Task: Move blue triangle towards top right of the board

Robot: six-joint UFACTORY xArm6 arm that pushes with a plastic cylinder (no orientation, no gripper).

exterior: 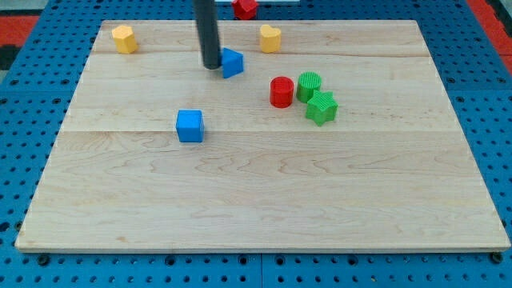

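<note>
The blue triangle (233, 62) lies on the wooden board (264, 200) in the upper middle of the view. My tip (211, 66) stands right against the triangle's left side, touching or nearly touching it. The rod rises straight up out of the view's top.
A blue cube (190, 126) sits below and left of the tip. A red cylinder (281, 92), a green cylinder (309, 85) and a green star (321, 108) cluster to the right. A yellow heart (270, 38), a yellow hexagon (123, 38) and a red block (245, 7) lie near the top edge.
</note>
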